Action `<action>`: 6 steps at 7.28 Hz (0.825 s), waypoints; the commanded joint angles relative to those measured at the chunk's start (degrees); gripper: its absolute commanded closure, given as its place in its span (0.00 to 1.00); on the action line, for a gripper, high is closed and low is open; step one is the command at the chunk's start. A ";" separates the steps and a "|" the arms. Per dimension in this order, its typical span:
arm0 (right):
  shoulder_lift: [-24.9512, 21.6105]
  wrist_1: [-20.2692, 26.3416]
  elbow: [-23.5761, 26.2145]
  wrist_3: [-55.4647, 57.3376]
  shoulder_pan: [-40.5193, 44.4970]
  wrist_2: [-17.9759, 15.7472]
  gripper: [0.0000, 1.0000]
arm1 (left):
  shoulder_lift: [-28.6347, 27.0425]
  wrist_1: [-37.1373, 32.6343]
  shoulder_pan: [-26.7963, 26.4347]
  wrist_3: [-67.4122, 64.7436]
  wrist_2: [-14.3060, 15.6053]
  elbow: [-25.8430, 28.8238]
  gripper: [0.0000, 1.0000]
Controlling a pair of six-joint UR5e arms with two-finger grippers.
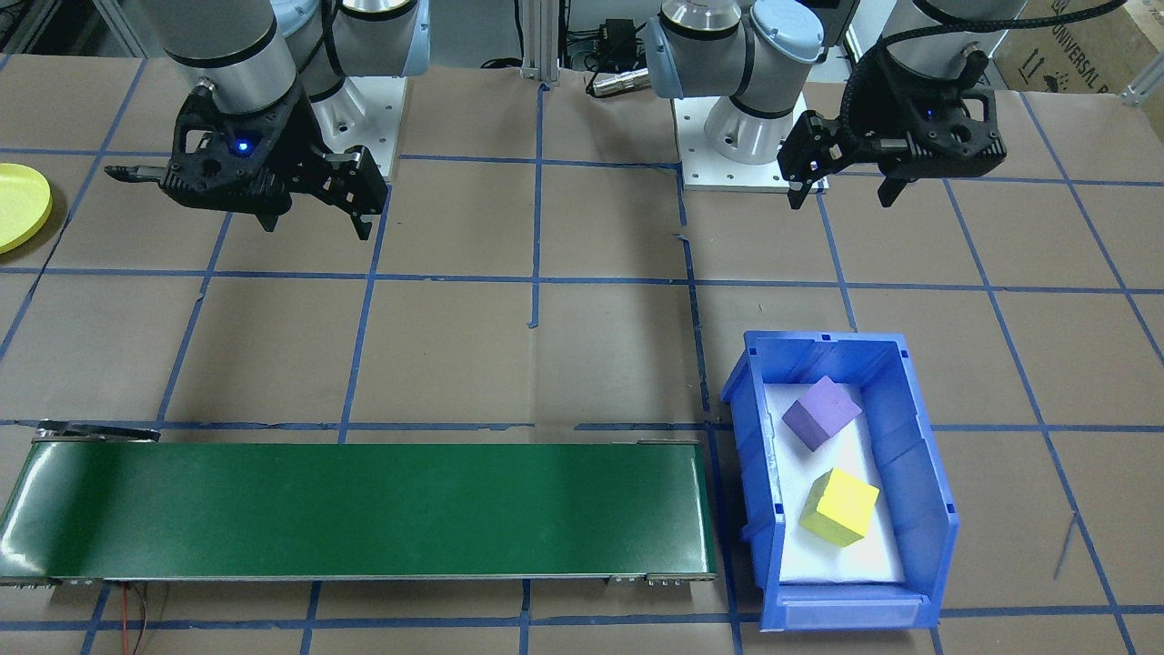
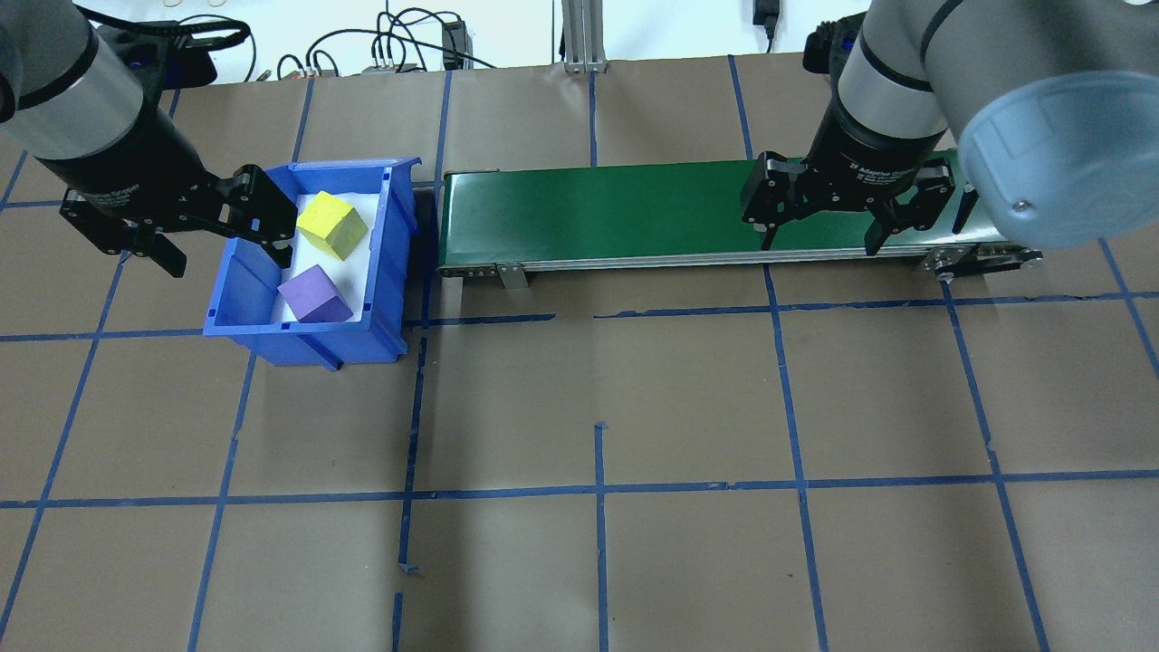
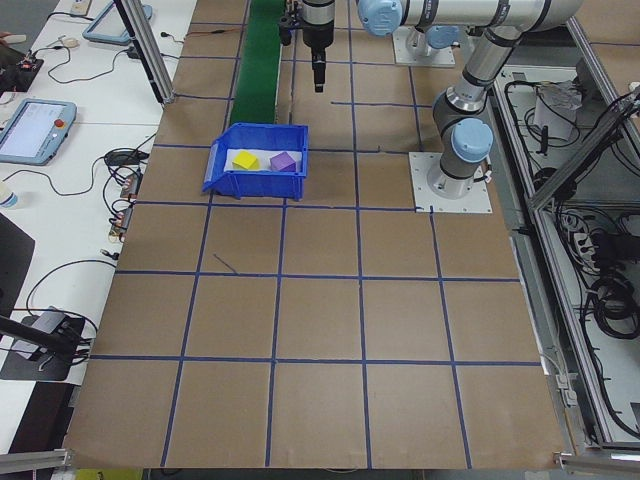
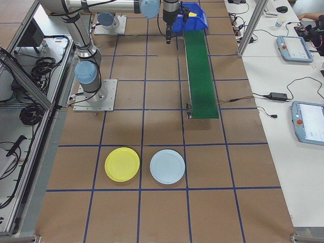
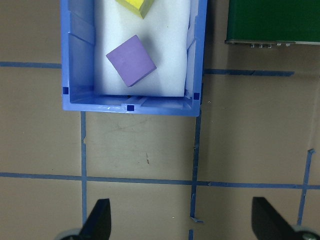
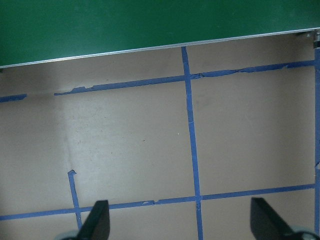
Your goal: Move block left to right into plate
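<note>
Nothing moved yet: purple block [image 1: 821, 412], yellow block [image 1: 838, 507] seated in blue bin [image 1: 918, 473]. Yellow plate [image 4: 122, 164] bare, 9 o'clock of table in front-facing view. Left gripper [image 1: 846, 186], right gripper [image 1: 314, 207] held apart, unloaded. All transfer left.

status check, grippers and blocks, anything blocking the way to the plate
Left gripper open, empty, beside the blue bin. Right gripper open beside the conveyor. Purple block, yellow block in bin. Yellow plate empty, path clear.
</note>
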 commanded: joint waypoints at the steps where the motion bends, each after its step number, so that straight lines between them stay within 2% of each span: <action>1: 0.00 -0.10 0.00 0.05 0.00 0.09 0.00 | -0.12 0.17 0.00 -0.01 -0.06 0.02 0.00; 6: 0.00 -0.19 0.00 -0.04 0.00 0.09 0.00 | -1.17 2.36 2.45 7.62 0.21 0.56 0.00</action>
